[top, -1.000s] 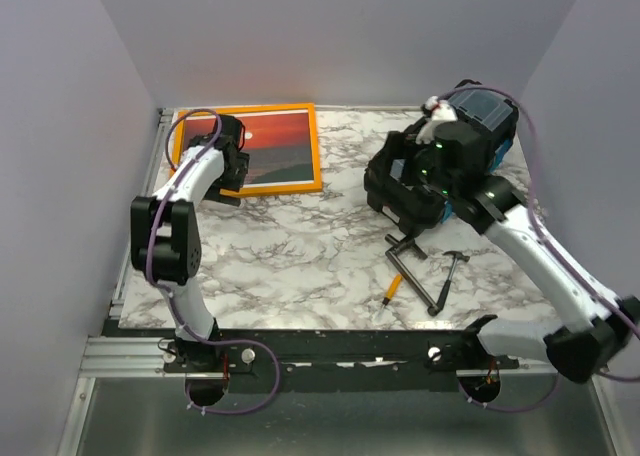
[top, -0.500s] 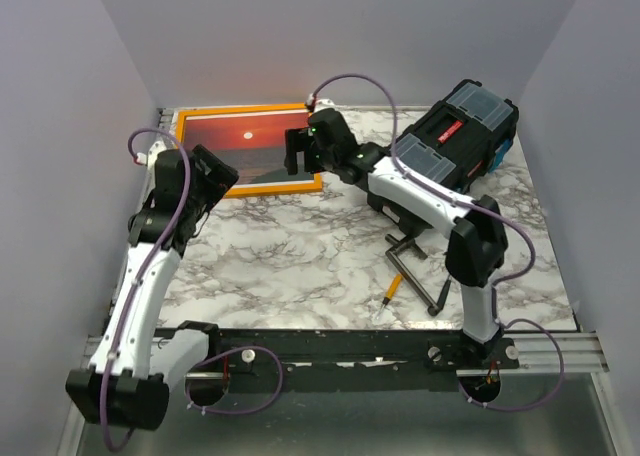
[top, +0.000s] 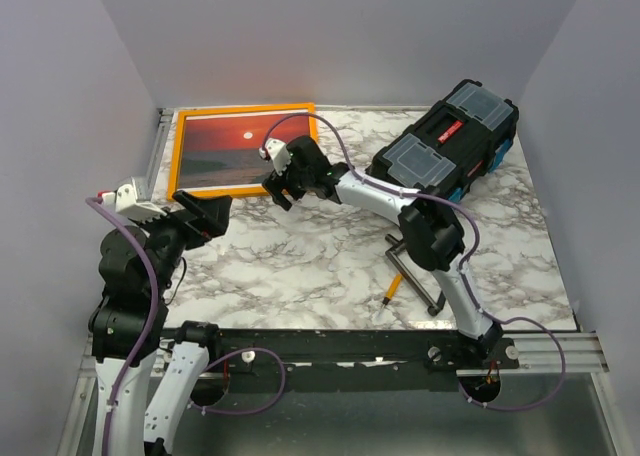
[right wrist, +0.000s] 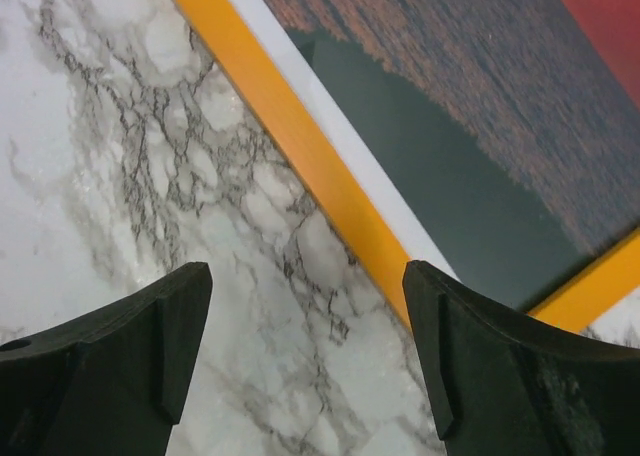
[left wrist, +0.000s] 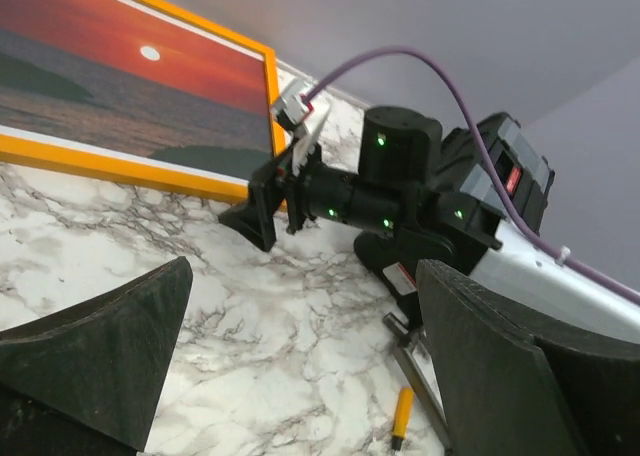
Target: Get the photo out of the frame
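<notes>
The sunset photo (top: pixel 235 141) lies inside the orange frame (top: pixel 174 161), flat at the table's far left. My right gripper (top: pixel 281 189) is open and empty, low over the marble just in front of the frame's near edge, close to its right corner. In the right wrist view the gripper (right wrist: pixel 305 346) is wide open over the marble, with the frame's border (right wrist: pixel 300 146) and the photo (right wrist: pixel 450 126) just beyond its fingertips. My left gripper (top: pixel 205 216) is open and empty, raised near the left front, apart from the frame. The left wrist view shows the left gripper (left wrist: pixel 300 306), the photo (left wrist: pixel 110 86), the frame (left wrist: pixel 120 164) and the right gripper (left wrist: pixel 262 211).
A black toolbox (top: pixel 450 141) stands at the back right, and it also shows in the left wrist view (left wrist: pixel 505 166). A metal clamp (top: pixel 412 266) and an orange-handled screwdriver (top: pixel 391 289) lie right of centre near the front. The back wall runs close behind the frame.
My left arm has pulled back from the frame to the near left and risen. My right gripper has moved from above the photo's right side down to the frame's near edge.
</notes>
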Action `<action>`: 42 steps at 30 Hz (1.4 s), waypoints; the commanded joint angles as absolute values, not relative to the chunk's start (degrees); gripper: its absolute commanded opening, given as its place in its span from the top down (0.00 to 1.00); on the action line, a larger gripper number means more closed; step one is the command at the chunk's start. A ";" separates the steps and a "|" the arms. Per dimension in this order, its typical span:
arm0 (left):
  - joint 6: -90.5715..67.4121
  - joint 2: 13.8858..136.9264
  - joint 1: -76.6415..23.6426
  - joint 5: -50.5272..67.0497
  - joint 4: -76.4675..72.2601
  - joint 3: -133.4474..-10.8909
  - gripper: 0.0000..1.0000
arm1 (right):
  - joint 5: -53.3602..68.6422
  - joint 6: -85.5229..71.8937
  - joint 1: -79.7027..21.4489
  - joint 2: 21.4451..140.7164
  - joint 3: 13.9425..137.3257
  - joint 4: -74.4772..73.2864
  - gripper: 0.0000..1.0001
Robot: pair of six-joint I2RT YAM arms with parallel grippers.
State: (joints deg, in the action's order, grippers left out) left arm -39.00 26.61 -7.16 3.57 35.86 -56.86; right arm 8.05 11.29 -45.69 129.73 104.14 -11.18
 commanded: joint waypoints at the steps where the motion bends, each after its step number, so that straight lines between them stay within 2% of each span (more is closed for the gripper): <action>1: -34.73 27.67 -7.25 8.76 38.51 -56.91 0.02 | 13.58 22.11 -45.88 137.92 114.80 -14.28 0.19; 4: -34.01 27.30 -7.28 8.65 39.35 -57.15 0.01 | 11.90 23.54 -45.88 142.49 120.40 -17.58 0.26; 8: -34.57 26.94 -7.30 9.69 38.70 -56.33 0.01 | 9.88 25.58 -45.97 144.27 121.42 -16.79 0.32; 17: -36.03 27.55 -7.30 9.95 38.33 -54.74 0.02 | 3.09 30.18 -48.46 144.94 117.30 -14.25 0.67; 20: -37.66 27.72 -7.30 4.86 40.56 -55.07 0.02 | 1.88 30.98 -49.30 144.37 115.54 -13.98 0.79; 24: -47.03 30.09 -7.25 -6.67 46.85 -55.36 0.01 | 1.55 30.93 -50.94 140.62 111.46 -14.35 0.90; 27: -56.00 33.79 -7.21 -10.28 51.31 -53.87 0.01 | 4.14 27.82 -51.69 135.90 106.28 -13.71 0.94; 30: -62.36 36.92 -7.05 -8.38 51.34 -50.64 0.01 | 7.39 24.04 -52.01 131.12 101.87 -14.07 0.99; 42: -79.80 41.98 -4.31 3.60 35.46 -31.83 0.01 | 21.88 3.72 -52.36 113.09 83.77 -7.70 0.99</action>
State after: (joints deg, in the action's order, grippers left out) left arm -71.81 42.48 -5.34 -1.69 43.05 -37.26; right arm 14.85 13.93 -52.07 119.44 86.15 -12.29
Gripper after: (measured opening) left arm 0.983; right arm 0.304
